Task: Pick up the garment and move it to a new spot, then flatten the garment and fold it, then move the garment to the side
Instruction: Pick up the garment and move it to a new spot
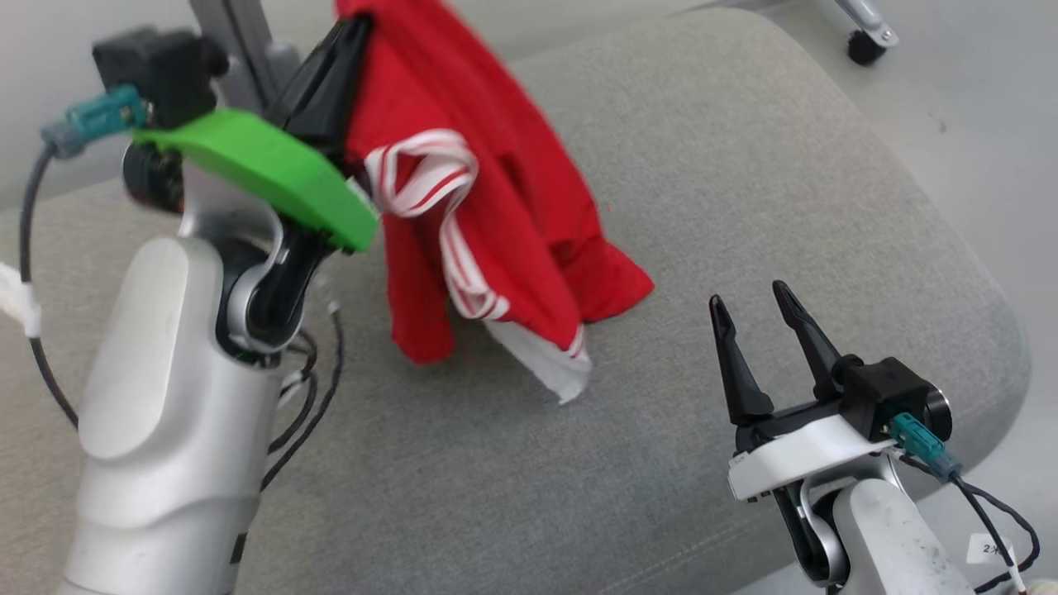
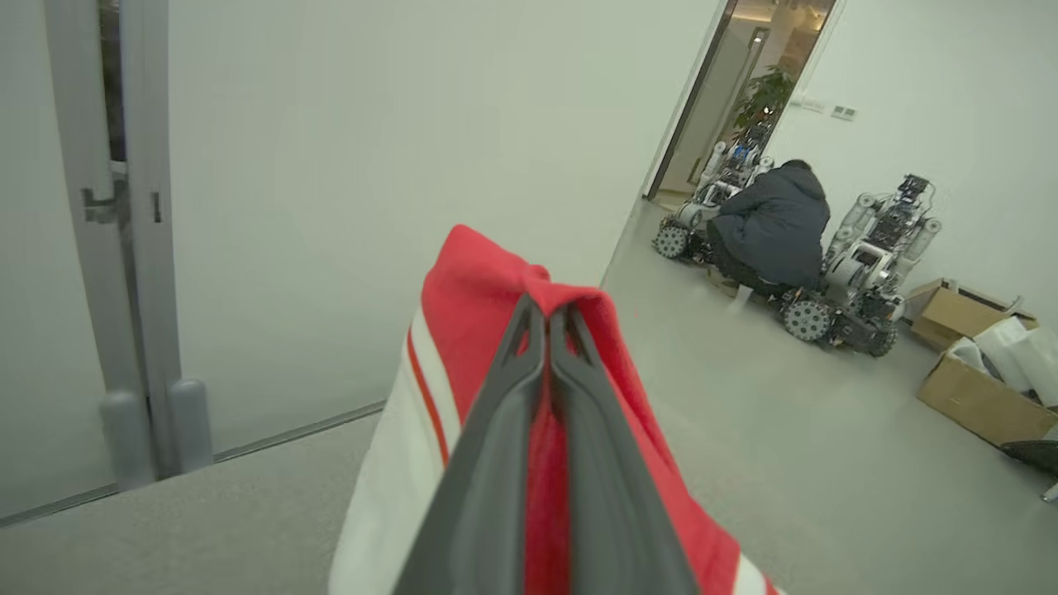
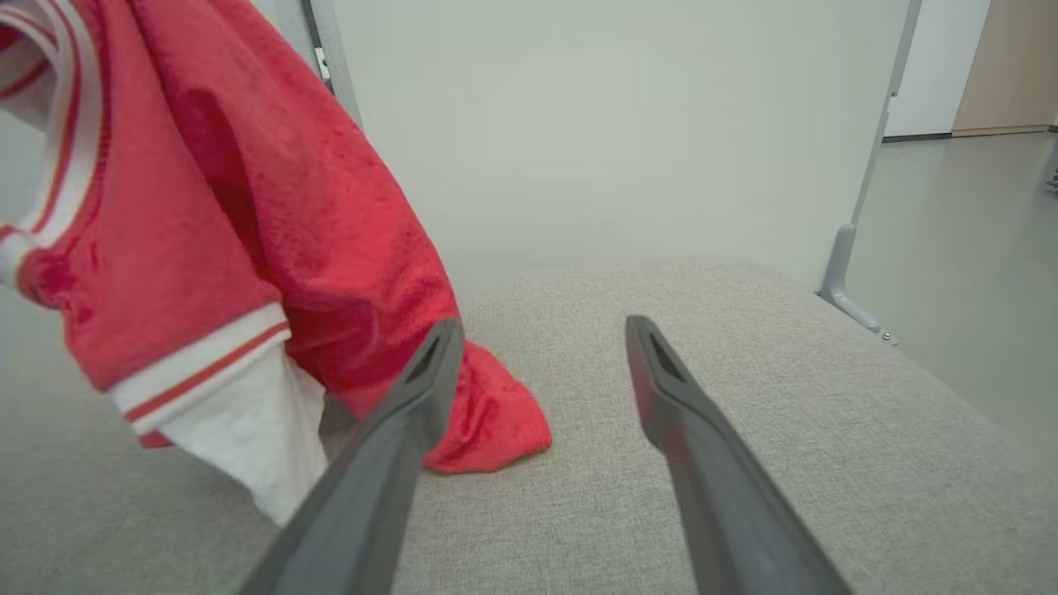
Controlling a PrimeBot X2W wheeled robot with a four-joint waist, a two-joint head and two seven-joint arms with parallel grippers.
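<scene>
Head view first: the left gripper (image 1: 357, 29) is up high at the top of the frame, fingers pinched together on the red garment (image 1: 512, 207). The cloth hangs down from it in a bunch, with striped white trim looping across the front. In the left wrist view the two fingers (image 2: 504, 430) press flat together with red fabric (image 2: 479, 281) pushed up over their tips.

Down at the lower right, the right gripper (image 1: 748, 296) has its fingers spread wide and nothing between them. It sits above the grey cushion (image 1: 744, 165), beside the garment's lower end and apart from it. The right wrist view shows a red corner of the cloth (image 3: 331, 248) resting on the cushion (image 3: 744, 372) just past the near finger (image 3: 413, 397). Whether the white hem touches down too, I cannot tell.

Room to move: bare grey fabric runs wide to the right, as far as the cushion's rounded edge, with floor beyond. A caster (image 1: 864, 45) stands off the far corner and a metal post (image 3: 843, 264) rises off the cushion's far right side. Across the floor, well apart, a person (image 2: 773, 231) crouches among wheeled robots (image 2: 876, 248), with cardboard boxes (image 2: 975, 388) nearby.
</scene>
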